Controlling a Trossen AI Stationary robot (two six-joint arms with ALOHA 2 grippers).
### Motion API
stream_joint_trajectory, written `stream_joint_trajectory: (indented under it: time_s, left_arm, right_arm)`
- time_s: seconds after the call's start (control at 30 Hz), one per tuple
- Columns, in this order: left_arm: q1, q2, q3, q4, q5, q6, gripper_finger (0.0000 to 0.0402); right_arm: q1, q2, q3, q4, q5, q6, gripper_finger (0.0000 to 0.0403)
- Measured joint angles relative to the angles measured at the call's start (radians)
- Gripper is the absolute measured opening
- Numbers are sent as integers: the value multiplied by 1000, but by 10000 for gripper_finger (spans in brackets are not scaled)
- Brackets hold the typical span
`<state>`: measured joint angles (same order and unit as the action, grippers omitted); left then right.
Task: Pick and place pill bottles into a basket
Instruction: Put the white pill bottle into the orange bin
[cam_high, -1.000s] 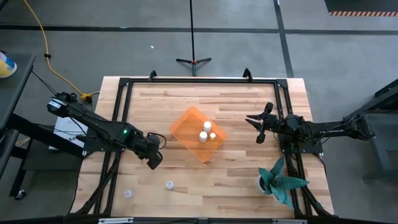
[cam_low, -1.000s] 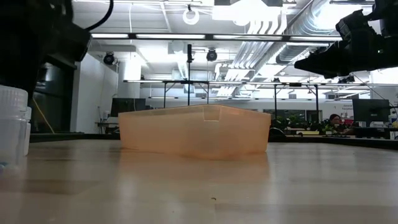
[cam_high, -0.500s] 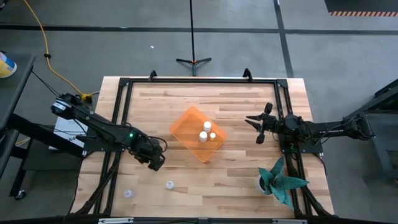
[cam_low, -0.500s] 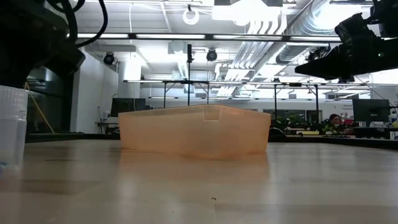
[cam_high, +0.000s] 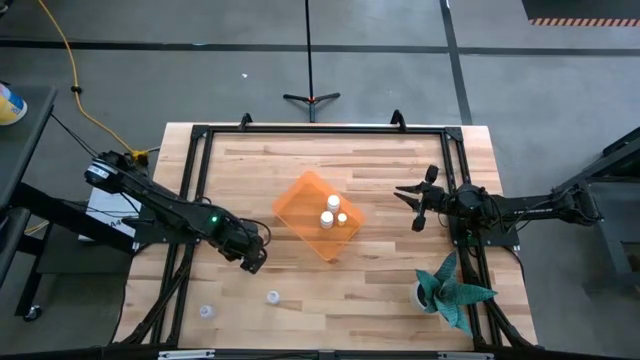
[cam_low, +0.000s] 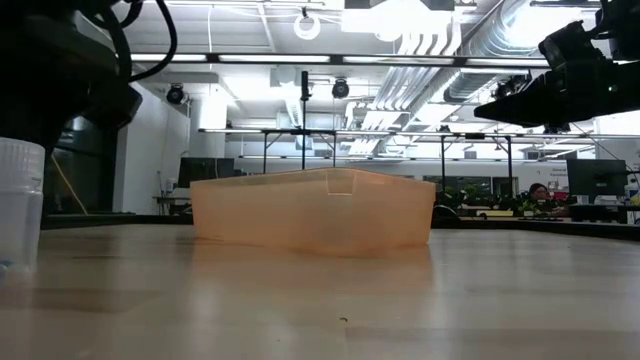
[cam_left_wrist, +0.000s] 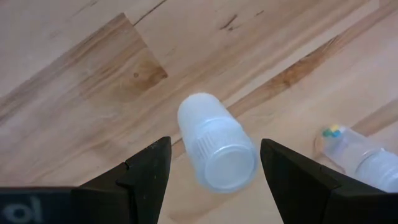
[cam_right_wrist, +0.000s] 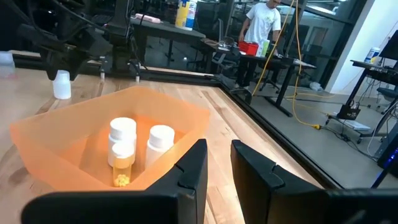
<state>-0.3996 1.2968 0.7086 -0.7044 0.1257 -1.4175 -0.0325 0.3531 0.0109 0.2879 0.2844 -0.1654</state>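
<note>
While no label reads, left gripper (cam_left_wrist: 211, 168) descends toward pill bottle (cam_left_wrist: 217, 152).

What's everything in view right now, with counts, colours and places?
basket: one, translucent orange, table centre.
pill bottles in basket: three, white caps, upright in its right half.
pill bottles on table: two, white; one near the front edge just below the left tool, one further left.
plant: one, teal-green, front right corner.
table: one, light wood.
person: one, white shirt, in the room behind.
left tool: open, above the nearer loose bottle.
right tool: open, waiting right of the basket.
</note>
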Motion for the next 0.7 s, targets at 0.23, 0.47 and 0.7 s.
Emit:
stream_joint_trajectory:
  time_s: [0.23,0.47,0.7]
  left_arm:
    - [0,0,0,-1,-3,138,271]
    - [0,-1,0,-1,5,168,211]
    - [37,-2,18,-7,-26,283,171]
  right_arm:
    - [0,0,0,0,1,0,62]
    - [0,0,0,0,1,0,62]
    - [0,0,0,0,1,0,62]
